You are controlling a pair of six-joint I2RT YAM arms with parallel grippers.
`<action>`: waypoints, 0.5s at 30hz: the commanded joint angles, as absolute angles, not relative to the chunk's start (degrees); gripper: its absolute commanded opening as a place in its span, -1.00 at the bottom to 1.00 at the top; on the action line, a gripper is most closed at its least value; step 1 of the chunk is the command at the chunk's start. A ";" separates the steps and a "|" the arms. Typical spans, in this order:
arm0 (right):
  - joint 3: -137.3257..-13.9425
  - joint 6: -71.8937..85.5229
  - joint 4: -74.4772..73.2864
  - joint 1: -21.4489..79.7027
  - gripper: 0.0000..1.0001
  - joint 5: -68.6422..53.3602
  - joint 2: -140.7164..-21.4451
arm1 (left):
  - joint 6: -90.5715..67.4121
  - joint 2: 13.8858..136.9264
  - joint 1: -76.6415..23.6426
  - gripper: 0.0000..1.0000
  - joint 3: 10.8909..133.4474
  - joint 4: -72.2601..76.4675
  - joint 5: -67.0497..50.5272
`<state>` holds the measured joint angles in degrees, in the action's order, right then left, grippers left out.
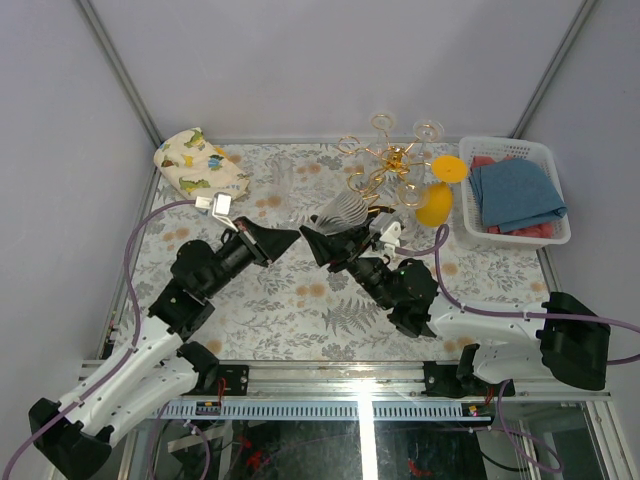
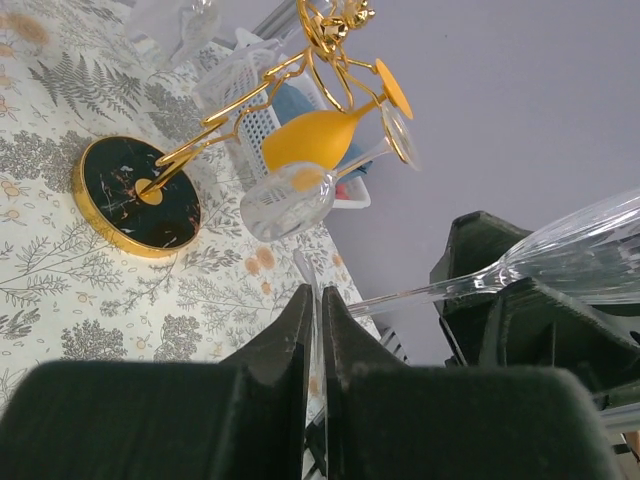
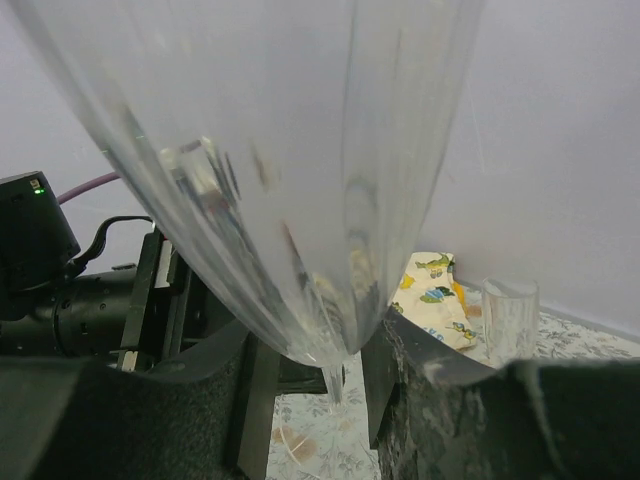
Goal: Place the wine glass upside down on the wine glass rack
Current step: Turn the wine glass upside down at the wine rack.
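The clear ribbed wine glass (image 1: 340, 212) lies roughly sideways above the middle of the table, held between both arms. My right gripper (image 3: 320, 370) is shut on its bowl (image 3: 270, 150), which fills the right wrist view. My left gripper (image 2: 320, 295) is shut on the thin foot (image 2: 305, 268), the stem (image 2: 430, 292) running off to the right. In the top view the left gripper (image 1: 290, 240) and right gripper (image 1: 325, 240) nearly meet. The gold wine glass rack (image 1: 395, 165) stands behind them; its black gold-rimmed base (image 2: 135, 195) and pole (image 2: 230, 125) show in the left wrist view.
A yellow glass (image 1: 437, 200) and clear glasses (image 2: 290, 198) hang upside down on the rack. A white basket (image 1: 505, 147) with blue cloths sits at the right back. A dinosaur-print cloth (image 1: 198, 160) lies at the left back, a clear tumbler (image 3: 510, 315) near it.
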<state>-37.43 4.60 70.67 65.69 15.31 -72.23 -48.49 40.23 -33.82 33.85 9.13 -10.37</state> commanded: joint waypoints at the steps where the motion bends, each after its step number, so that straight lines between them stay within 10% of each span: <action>1: -38.59 5.36 76.18 66.11 -0.78 15.23 -71.16 | -46.39 40.29 -33.93 -1.00 34.85 8.39 -9.46; 15: -29.43 7.77 67.68 66.10 0.66 19.15 -63.17 | -35.55 35.45 -33.88 -1.00 39.28 -7.20 -2.87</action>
